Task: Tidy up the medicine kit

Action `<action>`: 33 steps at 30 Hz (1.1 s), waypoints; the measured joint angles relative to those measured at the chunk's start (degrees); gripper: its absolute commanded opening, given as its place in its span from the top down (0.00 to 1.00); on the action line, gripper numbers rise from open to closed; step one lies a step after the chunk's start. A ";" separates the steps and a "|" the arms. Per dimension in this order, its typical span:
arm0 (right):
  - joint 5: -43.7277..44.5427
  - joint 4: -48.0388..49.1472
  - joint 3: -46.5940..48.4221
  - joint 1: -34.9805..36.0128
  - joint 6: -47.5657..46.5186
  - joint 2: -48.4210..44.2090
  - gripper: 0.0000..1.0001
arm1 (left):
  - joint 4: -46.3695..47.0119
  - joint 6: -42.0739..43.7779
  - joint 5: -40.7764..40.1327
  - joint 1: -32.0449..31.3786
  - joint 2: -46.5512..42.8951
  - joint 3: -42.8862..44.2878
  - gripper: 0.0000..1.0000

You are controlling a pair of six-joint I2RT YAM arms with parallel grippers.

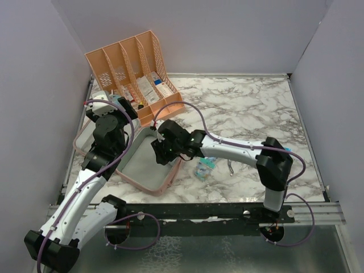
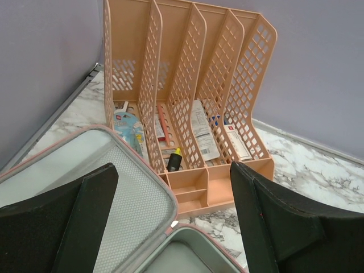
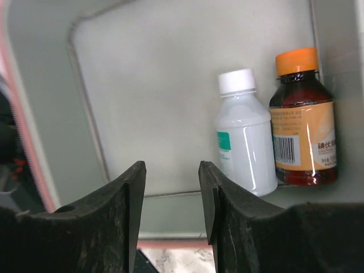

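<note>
The medicine kit [image 1: 143,168] lies open on the marble table, a flat pink case with pale grey-green lining. Its mesh-lined lid [image 2: 128,199] spreads out to the left under my left arm. Inside the right half, a white bottle [image 3: 243,136] and a brown bottle with an orange cap [image 3: 301,122] lie side by side against the wall. My right gripper [image 3: 170,176] hangs over that half, left of the white bottle, open with nothing between its fingers. My left gripper [image 2: 173,182] is wide open above the kit's hinge, facing the organizer and holding nothing.
A peach slotted desk organizer [image 1: 133,71] stands at the back left, with boxes, tubes and a small yellow-tipped item [image 2: 174,160] in its slots. A teal packet and small loose items [image 1: 205,168] lie on the table right of the kit. Grey walls enclose the table.
</note>
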 measured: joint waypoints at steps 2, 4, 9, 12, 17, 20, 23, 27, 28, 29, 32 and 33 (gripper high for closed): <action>-0.09 1.40 -1.38 -0.09 0.76 -3.34 0.55 | -0.13 0.11 0.59 0.00 0.00 0.00 0.16; 0.37 2.97 -3.28 -0.13 2.05 -7.04 0.55 | -0.37 0.33 1.84 0.00 0.02 0.00 0.15; 3.78 5.95 -9.53 -2.34 7.63 -14.58 0.55 | -0.35 0.94 7.58 0.00 1.92 0.02 0.14; 6.91 6.49 -14.99 -6.73 11.98 -18.08 0.55 | -0.39 0.94 11.89 0.02 4.52 0.00 0.14; 10.67 5.25 -24.90 -16.72 18.86 -24.55 0.51 | 1.36 1.46 22.91 0.02 6.54 -1.01 0.13; 11.98 4.28 -29.86 -22.40 21.53 -28.26 0.43 | 3.21 2.47 31.39 0.15 7.26 -1.53 0.13; 12.39 3.32 -33.70 -26.86 23.19 -30.38 0.38 | 5.22 3.10 39.91 0.15 8.94 -1.55 0.13; 12.72 2.80 -35.34 -30.64 23.65 -29.79 0.33 | 6.51 3.58 48.85 0.20 11.28 -1.55 0.13; 12.81 2.80 -35.34 -31.01 23.69 -29.57 0.31 | 6.62 3.58 50.10 0.22 11.58 -1.55 0.13; 12.87 2.82 -35.34 -31.50 23.76 -29.22 0.28 | 6.71 3.58 51.15 0.22 11.80 -1.55 0.13; 12.85 3.02 -35.36 -32.68 23.76 -28.06 0.23 | 7.45 3.56 53.11 0.22 11.96 -1.62 0.13; 12.79 3.30 -35.52 -33.09 23.74 -27.61 0.23 | 7.85 3.56 53.53 0.22 11.96 -1.68 0.14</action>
